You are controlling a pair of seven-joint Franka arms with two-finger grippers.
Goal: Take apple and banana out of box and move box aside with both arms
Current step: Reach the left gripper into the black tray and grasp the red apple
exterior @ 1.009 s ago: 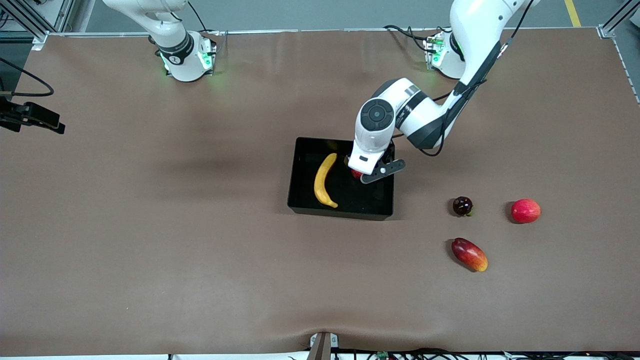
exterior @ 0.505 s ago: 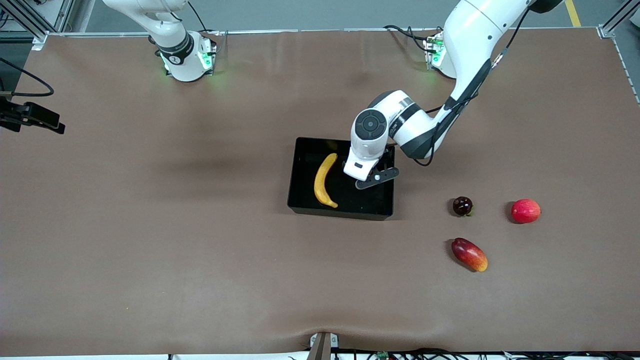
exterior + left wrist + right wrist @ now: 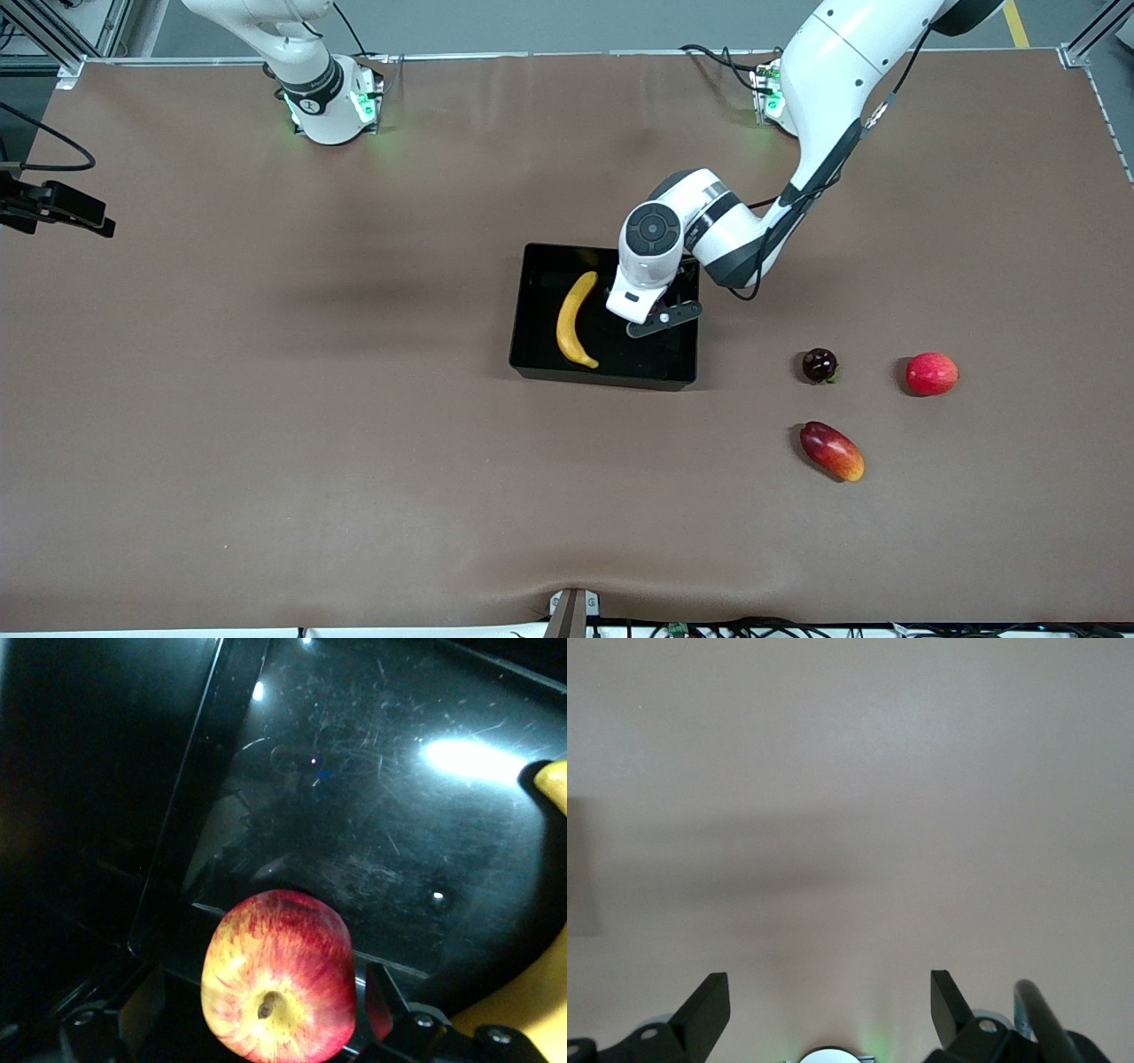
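Progress is nil: apple and banana both lie in the box, the apple at the banana's three o'clock. Left gripper straddles the apple, fingers spread, not yet clamped. Right gripper waits open above bare table.

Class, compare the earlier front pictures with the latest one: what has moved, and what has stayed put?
The left gripper has sunk lower into the box, its open fingers now around the apple, which it hides from the front view. Banana, box, loose fruit and the waiting right arm stayed.
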